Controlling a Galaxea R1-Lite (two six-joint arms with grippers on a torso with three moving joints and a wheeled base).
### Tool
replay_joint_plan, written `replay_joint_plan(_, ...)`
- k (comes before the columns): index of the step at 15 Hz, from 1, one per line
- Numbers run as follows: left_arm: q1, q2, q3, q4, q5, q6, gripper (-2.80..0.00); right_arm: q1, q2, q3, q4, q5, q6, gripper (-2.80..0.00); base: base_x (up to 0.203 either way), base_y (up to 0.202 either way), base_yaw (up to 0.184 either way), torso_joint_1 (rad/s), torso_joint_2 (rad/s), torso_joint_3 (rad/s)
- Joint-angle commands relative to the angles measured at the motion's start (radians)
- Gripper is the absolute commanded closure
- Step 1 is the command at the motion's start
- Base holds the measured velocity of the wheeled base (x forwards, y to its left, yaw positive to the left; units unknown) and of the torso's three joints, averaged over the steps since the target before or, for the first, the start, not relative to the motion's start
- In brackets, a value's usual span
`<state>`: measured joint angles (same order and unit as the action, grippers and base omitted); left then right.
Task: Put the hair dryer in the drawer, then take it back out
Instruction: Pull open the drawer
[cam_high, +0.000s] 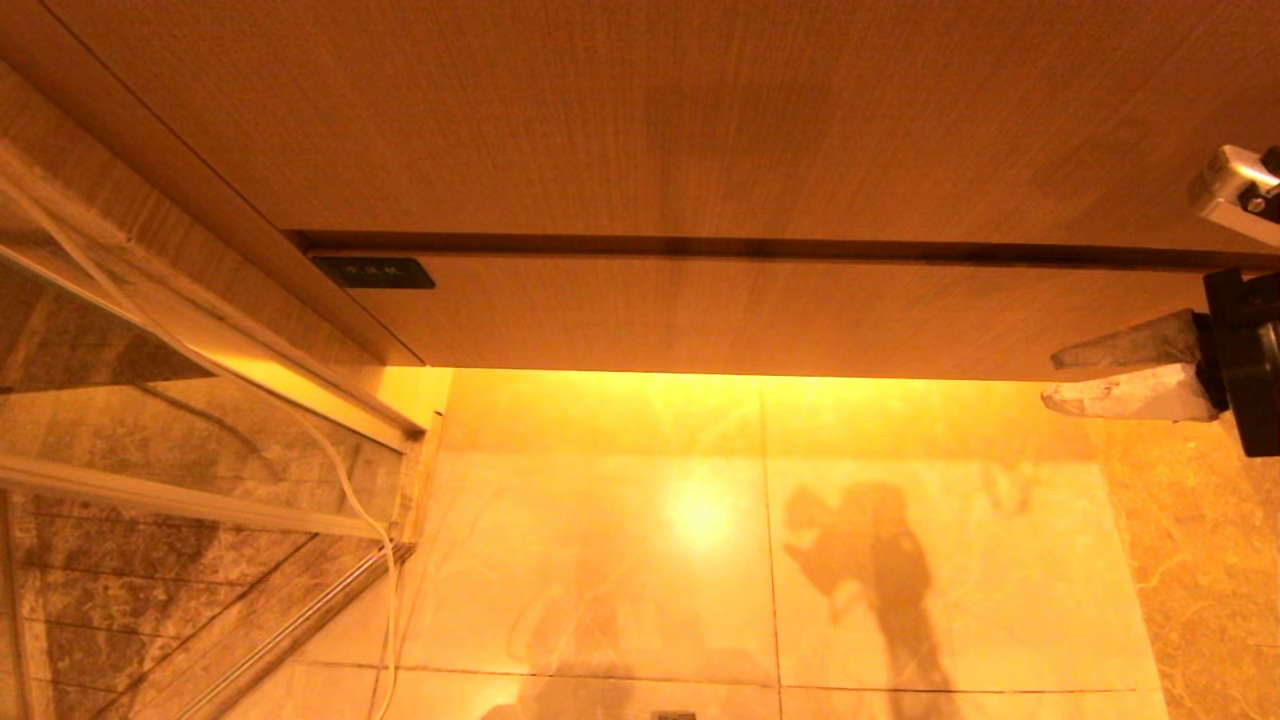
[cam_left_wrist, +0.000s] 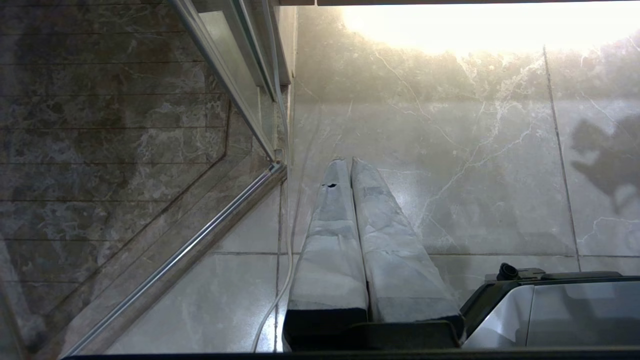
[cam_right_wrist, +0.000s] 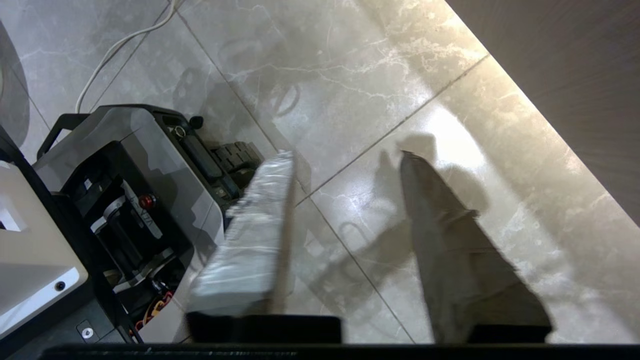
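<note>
The drawer (cam_high: 760, 315) shows its plain wood front, with a small dark label plate (cam_high: 372, 272) at its left end, and sits closed under the wood countertop (cam_high: 650, 110). The hair dryer is out of view. My right gripper (cam_high: 1050, 380) reaches in from the right edge, level with the drawer front's lower edge. It is open, and only floor shows between its fingers in the right wrist view (cam_right_wrist: 346, 155). The cabinet's wood face (cam_right_wrist: 575, 75) lies just beyond it. My left gripper (cam_left_wrist: 348, 161) hangs parked over the floor, shut and empty.
A glass partition with a metal rail (cam_high: 200, 500) stands at the left. A white cable (cam_high: 370, 520) runs down along it to the floor. The marble floor tiles (cam_high: 600, 560) lie below the drawer. My own base (cam_right_wrist: 125, 200) is close behind the right gripper.
</note>
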<state>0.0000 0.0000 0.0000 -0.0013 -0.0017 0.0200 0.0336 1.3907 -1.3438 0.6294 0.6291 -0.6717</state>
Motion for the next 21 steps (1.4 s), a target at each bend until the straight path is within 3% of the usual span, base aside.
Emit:
replay_joint_plan(1, 0.0, 0.0, 0.002, 0.0, 0.0, 0.0, 0.0, 0.002, -0.014, 0.006, -0.006, 0.006, -0.006, -2.8, 0.0, 0.0, 0.0, 0.0, 0.0, 0.0)
replay_joint_plan(4, 0.0, 0.0, 0.002, 0.0, 0.0, 0.0, 0.0, 0.007, -0.026, 0.074, -0.043, 0.009, 0.016, -2.8, 0.0, 0.0, 0.0, 0.0, 0.0, 0.0)
replay_joint_plan(7, 0.0, 0.0, 0.002, 0.0, 0.0, 0.0, 0.0, 0.024, -0.028, 0.194, -0.309, 0.041, -0.115, -2.8, 0.0, 0.0, 0.0, 0.0, 0.0, 0.0)
replay_joint_plan(10, 0.0, 0.0, 0.002, 0.0, 0.0, 0.0, 0.0, 0.031, -0.016, 0.292, -0.514, 0.056, -0.164, -2.8, 0.0, 0.0, 0.0, 0.0, 0.0, 0.0)
replay_joint_plan(15, 0.0, 0.0, 0.002, 0.0, 0.0, 0.0, 0.0, 0.032, 0.091, 0.24, -0.62, 0.062, -0.287, -2.8, 0.0, 0.0, 0.0, 0.0, 0.0, 0.0)
replay_joint_plan(19, 0.0, 0.0, 0.002, 0.0, 0.0, 0.0, 0.0, 0.031, 0.211, 0.136, -0.626, 0.143, -0.472, -2.8, 0.0, 0.0, 0.0, 0.0, 0.0, 0.0)
replay_joint_plan(21, 0.0, 0.0, 0.002, 0.0, 0.0, 0.0, 0.0, 0.032, 0.256, 0.106, -0.628, 0.143, -0.484, -2.8, 0.0, 0.0, 0.0, 0.0, 0.0, 0.0)
